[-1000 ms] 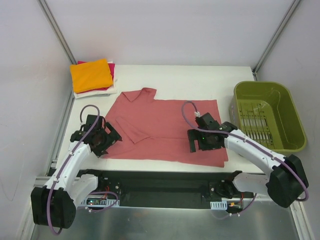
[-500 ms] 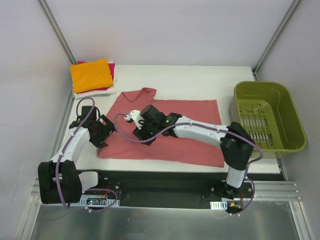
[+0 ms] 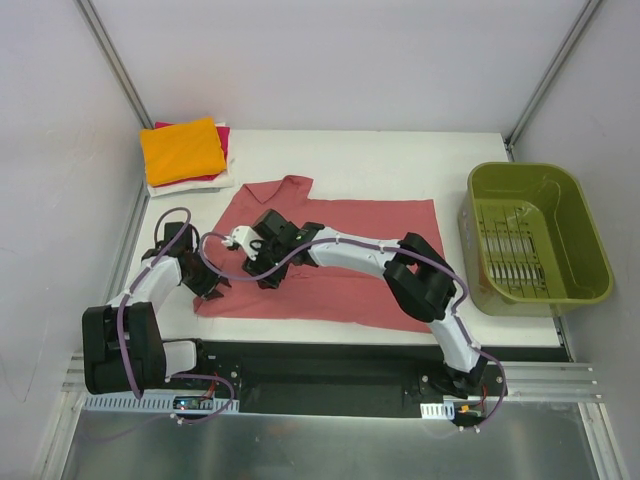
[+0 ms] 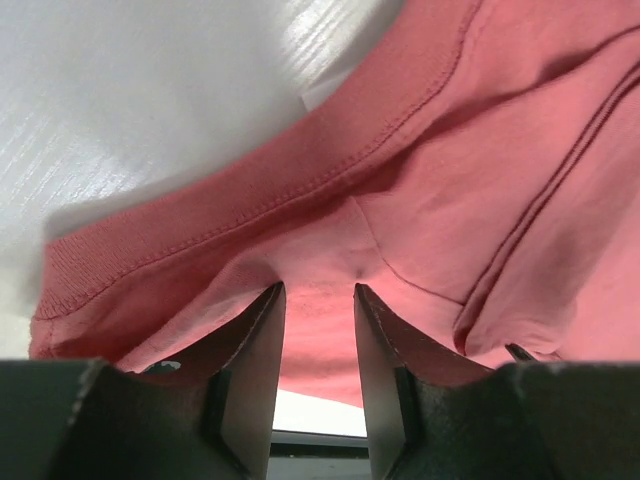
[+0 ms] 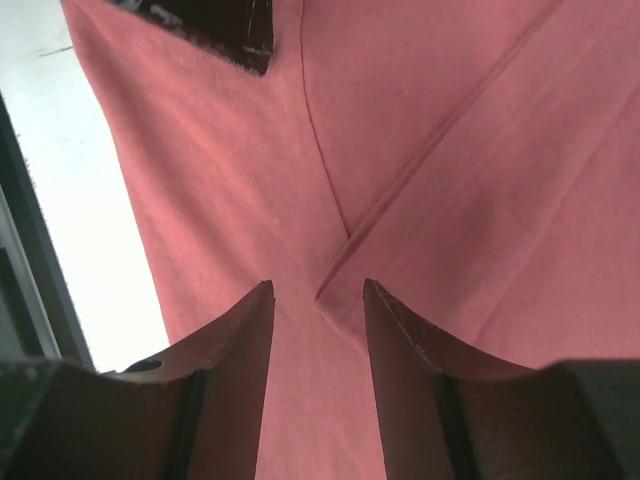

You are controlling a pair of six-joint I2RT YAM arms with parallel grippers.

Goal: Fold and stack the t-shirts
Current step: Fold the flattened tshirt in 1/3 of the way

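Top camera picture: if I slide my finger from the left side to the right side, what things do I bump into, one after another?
Pile of folded shirts → red shirt spread flat → green basket. I left out the two robot arms, because they reach over the red shirt.

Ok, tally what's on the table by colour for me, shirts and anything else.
Red shirt: 1
Orange shirt: 1
Magenta shirt: 1
White shirt: 1
Green basket: 1
Total: 5 (4 shirts, 1 basket). The pile shows only edges below the orange one, so it may hide more.
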